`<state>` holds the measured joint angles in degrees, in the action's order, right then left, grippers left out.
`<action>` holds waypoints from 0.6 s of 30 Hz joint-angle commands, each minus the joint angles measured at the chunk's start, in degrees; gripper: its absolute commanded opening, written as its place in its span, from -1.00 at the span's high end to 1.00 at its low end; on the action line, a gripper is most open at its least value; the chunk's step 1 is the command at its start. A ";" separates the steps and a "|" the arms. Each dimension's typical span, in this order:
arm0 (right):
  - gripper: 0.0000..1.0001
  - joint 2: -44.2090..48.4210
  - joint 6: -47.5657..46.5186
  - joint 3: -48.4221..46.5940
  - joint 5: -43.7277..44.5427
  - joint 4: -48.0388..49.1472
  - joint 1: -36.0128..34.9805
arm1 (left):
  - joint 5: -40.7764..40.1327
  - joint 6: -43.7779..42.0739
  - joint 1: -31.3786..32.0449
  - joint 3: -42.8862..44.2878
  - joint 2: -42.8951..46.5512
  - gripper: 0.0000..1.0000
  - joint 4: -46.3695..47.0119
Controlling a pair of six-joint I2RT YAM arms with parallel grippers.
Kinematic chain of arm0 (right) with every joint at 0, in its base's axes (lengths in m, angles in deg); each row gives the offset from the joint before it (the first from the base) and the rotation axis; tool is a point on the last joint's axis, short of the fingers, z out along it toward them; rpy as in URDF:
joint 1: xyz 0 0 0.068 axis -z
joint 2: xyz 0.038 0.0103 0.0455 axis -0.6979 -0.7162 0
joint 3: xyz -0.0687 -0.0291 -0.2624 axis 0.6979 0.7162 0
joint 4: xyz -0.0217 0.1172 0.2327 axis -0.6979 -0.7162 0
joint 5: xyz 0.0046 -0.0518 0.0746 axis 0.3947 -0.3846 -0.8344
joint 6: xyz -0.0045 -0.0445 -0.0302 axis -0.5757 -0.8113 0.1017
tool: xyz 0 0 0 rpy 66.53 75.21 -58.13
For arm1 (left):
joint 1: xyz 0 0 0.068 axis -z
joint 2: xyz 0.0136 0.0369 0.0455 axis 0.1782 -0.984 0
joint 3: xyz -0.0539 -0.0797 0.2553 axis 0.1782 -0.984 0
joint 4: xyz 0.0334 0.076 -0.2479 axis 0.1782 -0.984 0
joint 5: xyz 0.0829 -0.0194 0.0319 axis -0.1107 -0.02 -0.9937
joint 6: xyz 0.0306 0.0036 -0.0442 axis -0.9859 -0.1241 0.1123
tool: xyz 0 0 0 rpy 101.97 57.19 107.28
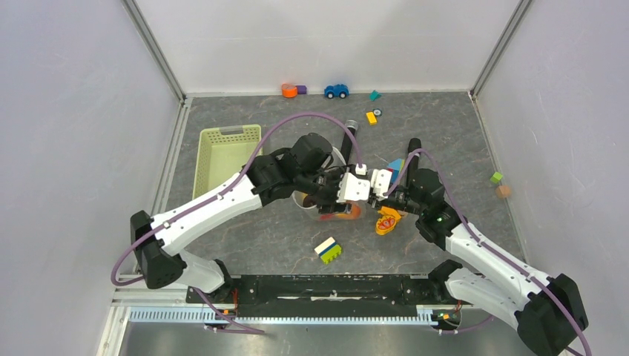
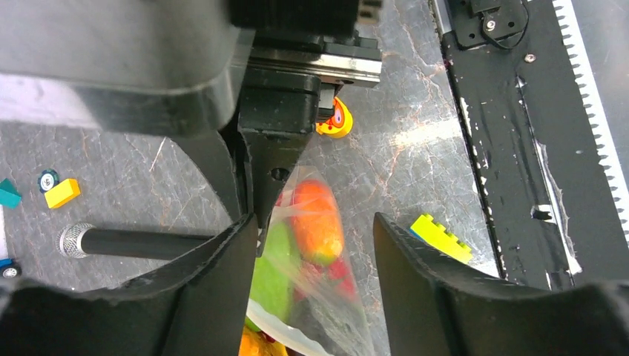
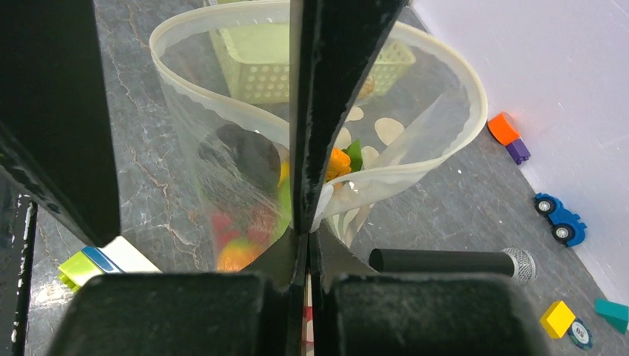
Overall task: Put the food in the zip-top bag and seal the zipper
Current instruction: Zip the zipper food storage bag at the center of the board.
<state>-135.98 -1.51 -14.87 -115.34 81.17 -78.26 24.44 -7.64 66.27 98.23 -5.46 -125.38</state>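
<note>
The zip-top bag (image 3: 222,148) fills the middle of the right wrist view, between my left arm (image 1: 215,204) and right arm (image 1: 475,245). The food (image 2: 276,271) looks all inside, so I think that part is done. The zipper (image 3: 445,141) gapes in a wide loop; closing it is left. Both arms bend inward. My right gripper (image 3: 306,222) pinches the bag's rim. My left gripper (image 2: 313,226) is spread wide around the bag.

Zip-top bag (image 3: 222,170) at mid-worktop, food (image 2: 315,222) inside it. Basket (image 1: 222,152) behind and left of it, toward the left edge. Lumpy toy (image 1: 387,220) just right of the bag. Stacked block (image 1: 328,250) in front, nearer the near edge. Toy car (image 1: 336,90) by the far edge. Rod (image 3: 445,261) lies behind the bag, possibly touching it.
</note>
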 commanded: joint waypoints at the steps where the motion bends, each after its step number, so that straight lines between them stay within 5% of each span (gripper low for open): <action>1: 1.00 0.16 0.05 0.12 -2.53 3.13 0.16 | 1.43 -2.36 -0.02 3.08 -1.91 -0.25 -0.17; 18: 1.00 1.75 -1.45 1.18 -5.87 2.99 0.16 | -4.21 -0.61 -1.31 4.80 -2.99 -0.17 -0.56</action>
<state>-135.66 -2.17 -13.47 -119.47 81.08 -78.02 21.20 -7.97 65.57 99.41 -7.58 -124.81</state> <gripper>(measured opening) 0.007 0.610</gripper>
